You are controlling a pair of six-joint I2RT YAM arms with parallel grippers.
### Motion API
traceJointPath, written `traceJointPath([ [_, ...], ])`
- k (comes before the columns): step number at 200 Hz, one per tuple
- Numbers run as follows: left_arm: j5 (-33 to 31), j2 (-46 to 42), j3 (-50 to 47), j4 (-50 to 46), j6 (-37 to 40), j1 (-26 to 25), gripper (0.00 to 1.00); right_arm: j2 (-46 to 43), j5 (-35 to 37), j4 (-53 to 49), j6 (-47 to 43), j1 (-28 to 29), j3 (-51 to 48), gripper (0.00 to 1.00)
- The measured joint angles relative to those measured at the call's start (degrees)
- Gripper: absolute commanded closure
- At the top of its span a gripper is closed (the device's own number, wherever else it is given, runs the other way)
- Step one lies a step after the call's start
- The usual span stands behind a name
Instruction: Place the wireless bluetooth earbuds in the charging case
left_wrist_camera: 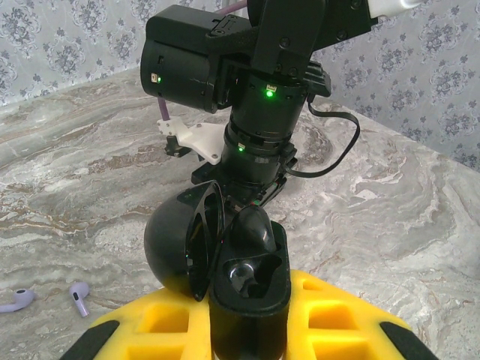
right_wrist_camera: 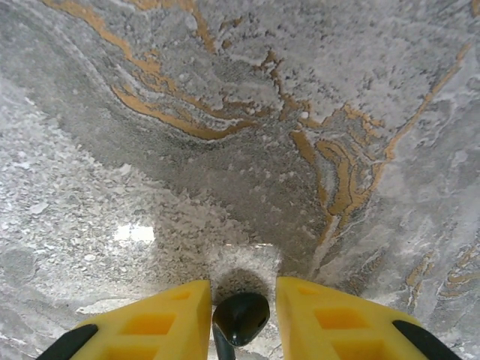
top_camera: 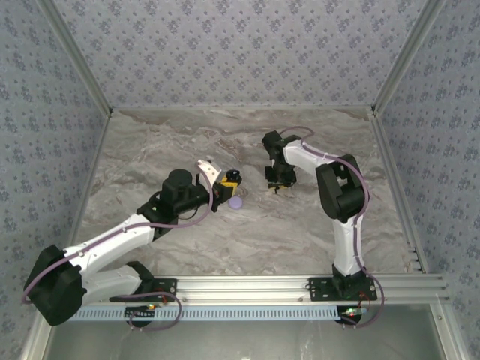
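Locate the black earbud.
Right wrist view, bottom centre: the earbud sits between the right gripper's yellow fingers, marble table behind it.

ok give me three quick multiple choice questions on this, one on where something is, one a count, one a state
1. Where is the black case? A) in a drawer B) held by the left gripper C) on a shelf
2. How many lilac earbuds lie on the table? A) none B) one C) two
3. The case's lid is: A) open B) shut C) taken off

Answers: 1 B, yellow fingers clamp it on both sides. 2 C, two lie near each other left of the case. 3 A, it tilts back, baring the earbud hollow.
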Motion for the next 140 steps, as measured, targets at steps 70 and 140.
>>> traceJointPath([
  [70, 0.0, 0.0, 0.0, 0.0, 0.0, 0.0, 0.9, 0.0, 0.44, -0.2, 0.42, -0.02, 0.04, 0.76],
  [140, -0.33, 1.33, 0.0, 1.4, -0.9, 0.0, 0.9, -4.9, -4.68, 7.1, 0.83, -2.64, -7.26, 0.76],
])
